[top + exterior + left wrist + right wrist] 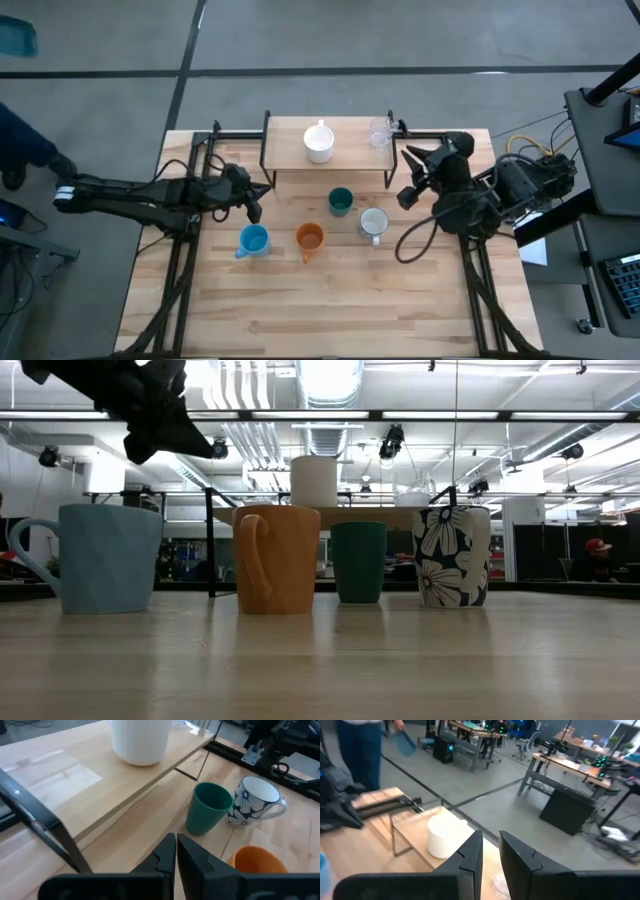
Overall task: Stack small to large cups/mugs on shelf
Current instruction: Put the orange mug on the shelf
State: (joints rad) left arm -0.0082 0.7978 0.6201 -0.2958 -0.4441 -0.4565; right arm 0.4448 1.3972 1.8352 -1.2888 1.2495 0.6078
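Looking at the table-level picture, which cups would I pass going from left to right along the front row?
Light blue mug → orange mug → dark teal-green cup → white mug with dark flower print.
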